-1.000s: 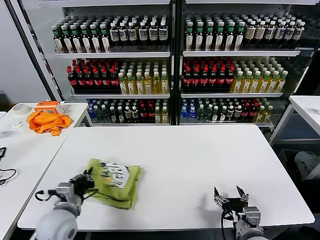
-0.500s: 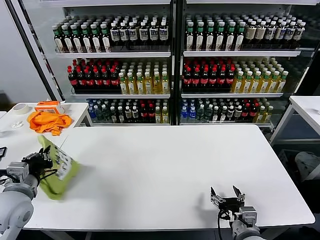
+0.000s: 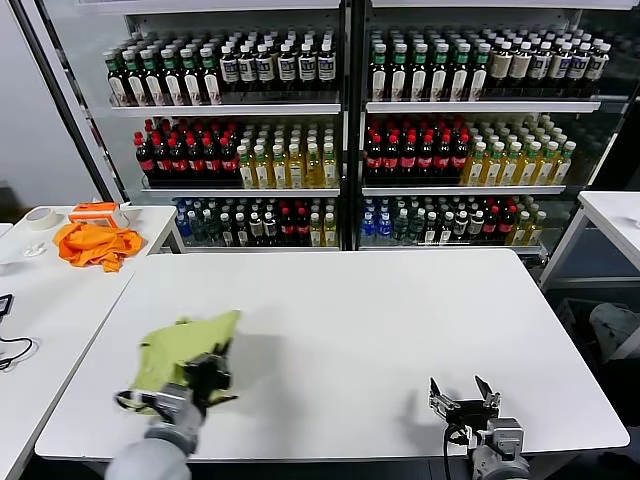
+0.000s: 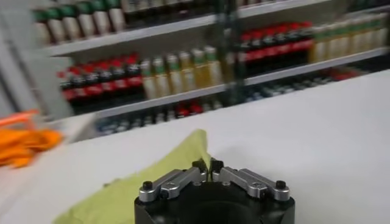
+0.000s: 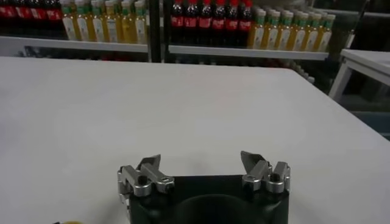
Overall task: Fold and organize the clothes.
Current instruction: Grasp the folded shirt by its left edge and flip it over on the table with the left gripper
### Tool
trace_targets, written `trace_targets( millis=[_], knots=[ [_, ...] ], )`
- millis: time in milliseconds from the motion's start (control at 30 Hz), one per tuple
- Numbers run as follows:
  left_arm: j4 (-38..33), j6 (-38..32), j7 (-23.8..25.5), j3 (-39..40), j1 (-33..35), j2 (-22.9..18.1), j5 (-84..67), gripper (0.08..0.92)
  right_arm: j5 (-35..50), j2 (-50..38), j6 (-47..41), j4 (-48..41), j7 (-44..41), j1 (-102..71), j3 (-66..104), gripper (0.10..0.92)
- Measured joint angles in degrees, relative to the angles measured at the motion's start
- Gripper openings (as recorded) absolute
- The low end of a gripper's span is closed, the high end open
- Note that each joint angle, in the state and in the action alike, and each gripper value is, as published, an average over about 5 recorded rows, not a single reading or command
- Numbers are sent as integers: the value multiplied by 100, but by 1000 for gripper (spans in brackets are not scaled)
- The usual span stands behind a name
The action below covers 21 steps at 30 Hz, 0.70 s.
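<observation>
Left gripper [image 3: 212, 368] is pinching the shirt [image 3: 180, 350] with its jaws closed tight. In the left wrist view the fingertips [image 4: 209, 167] are meeting right at a corner of the yellow-green fabric, so I'm reading that as a real grip, not a near miss. The shirt is being swung through the air over the near left part of the white table [image 3: 400, 320].

Right gripper [image 3: 464, 402] is just parking at the near right edge with jaws wide apart, holding nothing, well apart from the shirt.

Progress-wise: it's looking like a compact bundle rather than a flat spread, so I'm guessing some folding is done. No neat squared-off result yet though, and it isn't placed anywhere tidy. Orange cloth [image 3: 96, 243] on the side table isn't part of this.
</observation>
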Motion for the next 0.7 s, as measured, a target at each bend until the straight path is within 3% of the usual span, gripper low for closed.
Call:
trace_targets(
  millis=[533, 700],
  knots=[
    [617, -238, 228, 1264, -760, -1042, 608, 101, 152, -146, -65, 220, 3, -71, 398, 823],
    [701, -264, 197, 1479, -988, -1232, 309, 197, 209, -178, -70, 251, -42, -48, 565, 823]
  ],
)
